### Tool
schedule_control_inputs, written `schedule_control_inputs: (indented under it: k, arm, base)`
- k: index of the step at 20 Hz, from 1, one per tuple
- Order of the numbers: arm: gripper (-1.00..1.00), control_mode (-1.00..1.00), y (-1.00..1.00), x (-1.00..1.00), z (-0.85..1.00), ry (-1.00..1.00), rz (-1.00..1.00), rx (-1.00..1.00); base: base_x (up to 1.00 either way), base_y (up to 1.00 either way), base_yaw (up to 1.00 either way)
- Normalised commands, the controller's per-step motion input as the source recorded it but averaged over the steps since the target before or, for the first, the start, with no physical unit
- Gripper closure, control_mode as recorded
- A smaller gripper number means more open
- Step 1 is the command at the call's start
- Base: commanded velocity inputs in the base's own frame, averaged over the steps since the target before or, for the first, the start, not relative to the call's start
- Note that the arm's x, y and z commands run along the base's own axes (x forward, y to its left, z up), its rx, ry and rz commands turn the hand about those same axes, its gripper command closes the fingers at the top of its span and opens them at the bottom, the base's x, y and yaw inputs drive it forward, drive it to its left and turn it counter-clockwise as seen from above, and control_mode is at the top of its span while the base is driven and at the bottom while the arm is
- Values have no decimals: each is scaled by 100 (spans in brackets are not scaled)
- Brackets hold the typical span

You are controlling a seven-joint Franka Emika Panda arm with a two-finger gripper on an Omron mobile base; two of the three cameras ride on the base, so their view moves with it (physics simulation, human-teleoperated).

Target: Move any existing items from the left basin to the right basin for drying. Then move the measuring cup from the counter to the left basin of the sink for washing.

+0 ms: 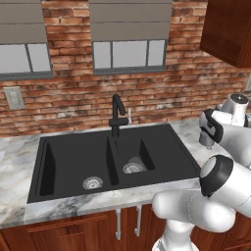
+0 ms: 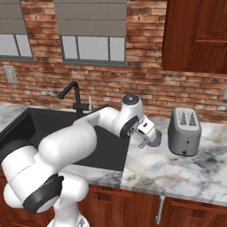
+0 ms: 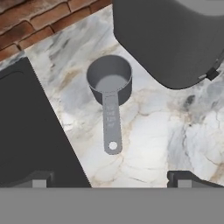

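fingers [image 3: 41, 179] spread wide, holding nothing | small grey metal measuring cup [image 3: 110, 84] upright on marble counter [image 3: 148, 144], below gripper [image 3: 109, 179] | between black double sink [image 3: 26, 131] and grey toaster [image 3: 170, 39]

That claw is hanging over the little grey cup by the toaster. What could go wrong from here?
The measuring cup sits close to the toaster, so the open gripper coming down might bump the toaster. The cup's handle is thin, so a grip there may slip or tip it. It also lies near the sink edge.
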Motion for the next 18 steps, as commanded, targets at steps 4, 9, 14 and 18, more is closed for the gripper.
schedule_control_inputs:
  k: [4,9,14,18]
  arm:
    - [-100,-100,-1,8,-18,0,0,0]
    - [-100,-100,0,11,-18,0,0,0]
    - [-100,-100,-7,11,-18,0,0,0]
    - [-100,-100,-18,2,-18,0,0,0]
  base:
    - [0,0,0]
    - [0,0,0]
    - [0,0,0]
    - [0,0,0]
